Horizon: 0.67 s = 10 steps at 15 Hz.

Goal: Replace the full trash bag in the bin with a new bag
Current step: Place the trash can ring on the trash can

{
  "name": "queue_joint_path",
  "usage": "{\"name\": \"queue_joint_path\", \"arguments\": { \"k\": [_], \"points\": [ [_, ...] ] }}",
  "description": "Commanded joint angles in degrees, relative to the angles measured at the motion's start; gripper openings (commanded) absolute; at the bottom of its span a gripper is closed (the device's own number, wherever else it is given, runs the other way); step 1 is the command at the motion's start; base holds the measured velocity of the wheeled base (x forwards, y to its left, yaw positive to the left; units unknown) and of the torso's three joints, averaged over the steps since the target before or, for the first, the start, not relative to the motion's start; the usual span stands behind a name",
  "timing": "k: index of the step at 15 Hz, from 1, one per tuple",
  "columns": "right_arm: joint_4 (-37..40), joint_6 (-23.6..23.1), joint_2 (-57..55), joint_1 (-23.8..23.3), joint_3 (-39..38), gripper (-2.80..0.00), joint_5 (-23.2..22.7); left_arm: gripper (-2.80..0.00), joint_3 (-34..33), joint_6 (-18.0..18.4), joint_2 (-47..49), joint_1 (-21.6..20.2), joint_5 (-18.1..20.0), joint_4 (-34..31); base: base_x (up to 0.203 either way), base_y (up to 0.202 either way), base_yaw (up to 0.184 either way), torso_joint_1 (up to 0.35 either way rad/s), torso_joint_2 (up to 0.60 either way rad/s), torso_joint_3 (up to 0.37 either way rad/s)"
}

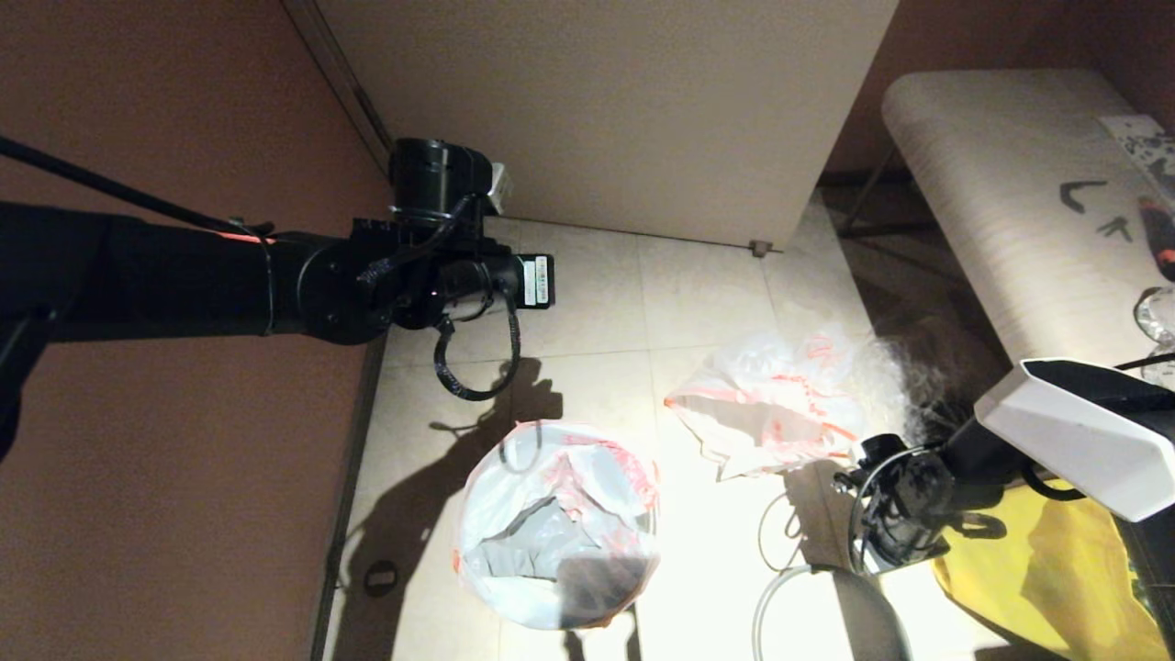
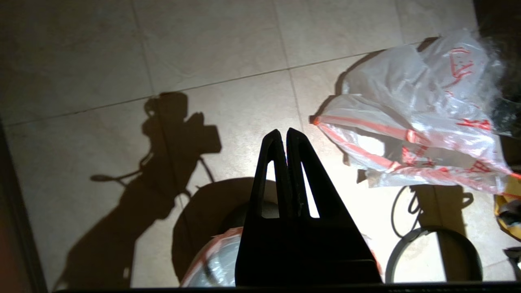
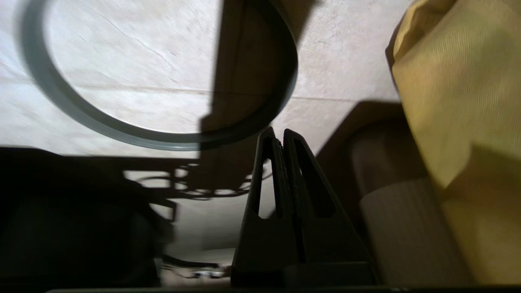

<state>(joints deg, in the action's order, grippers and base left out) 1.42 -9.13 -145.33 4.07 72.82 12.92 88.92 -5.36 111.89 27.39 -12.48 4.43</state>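
The bin (image 1: pixel 654 532) stands on the tiled floor low in the head view. The new bag (image 1: pixel 551 523) lines it, white with red-orange edging, its mouth draped over the rim. To its right lies the full trash bag (image 1: pixel 771 404) (image 2: pixel 411 122), puffed up, though I cannot make out bottles through it. The loose grey rim ring (image 1: pixel 769 592) (image 3: pixel 101 126) lies flat on the floor. My right gripper (image 1: pixel 895 523) (image 3: pixel 278 133) hangs shut and empty just right of the ring. My left gripper (image 2: pixel 283 132) is shut and empty, held high behind the bin.
A big yellow bag (image 1: pixel 1037 569) (image 3: pixel 456 101) lies at the right, close to the right arm. A pale bench (image 1: pixel 991 184) stands at the far right, a cabinet (image 1: pixel 597 110) at the back. The brown wall (image 1: pixel 184 459) runs along the left.
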Motion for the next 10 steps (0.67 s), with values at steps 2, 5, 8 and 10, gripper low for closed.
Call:
{"name": "queue_joint_path", "arguments": {
  "k": [2,5,8,10],
  "points": [
    [-6.2,-14.6,-8.4,-4.1,0.3,-2.80,-1.4,-2.80,0.1,-0.1,0.6,1.4,-0.2,0.1,0.000,0.000,0.000,0.000,0.00,0.000],
    [-17.7,-19.3,-14.2,-4.6,2.0,-2.80,-6.7,-2.80,0.2,-0.1,1.7,3.3,-3.0,0.7,0.000,0.000,0.000,0.000,0.00,0.000],
    [-22.9,-23.7,-16.7,-4.4,2.1,0.00,-8.9,-2.80,0.6,-0.2,2.5,3.5,-3.4,0.7,0.000,0.000,0.000,0.000,0.00,0.000],
    [-23.3,-25.4,-17.3,-4.1,2.5,0.00,-9.2,-2.80,0.6,-0.4,1.9,3.3,-3.4,0.6,0.000,0.000,0.000,0.000,0.00,0.000]
  ]
}}
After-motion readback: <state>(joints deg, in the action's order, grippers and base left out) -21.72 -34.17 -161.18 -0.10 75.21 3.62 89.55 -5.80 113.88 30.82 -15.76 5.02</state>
